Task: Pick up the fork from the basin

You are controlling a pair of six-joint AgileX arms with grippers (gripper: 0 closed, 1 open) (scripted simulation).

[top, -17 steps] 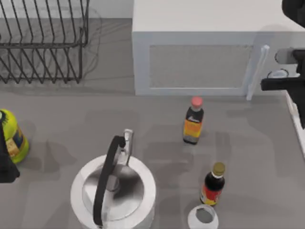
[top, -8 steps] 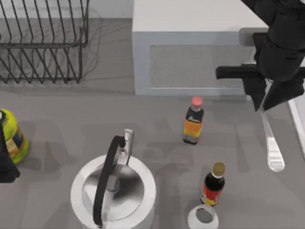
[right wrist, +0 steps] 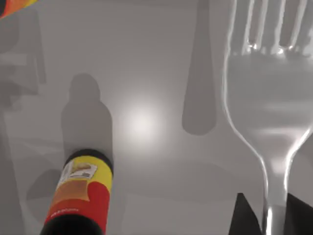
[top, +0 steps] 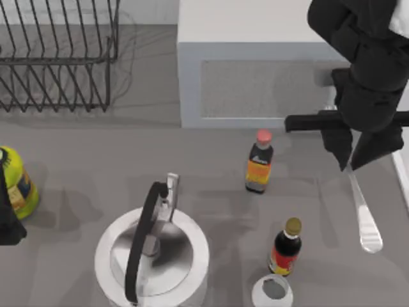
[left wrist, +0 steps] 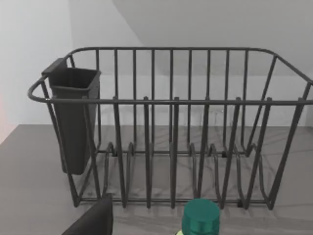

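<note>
Nearest the front edge, a kettle and a gold-capped sauce bottle are standing — the fork is hanging just right of that bottle, above the grey counter. The right gripper is pinching the fork's neck, fingers clamped. Farther back, a dish rack is sitting; the left gripper is idling at the left edge — cannot tell its state.

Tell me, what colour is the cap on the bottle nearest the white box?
Pinkish red, on the orange-labelled bottle; the top view shows it best.

Shiny silver fork hanging above table's right side
</note>
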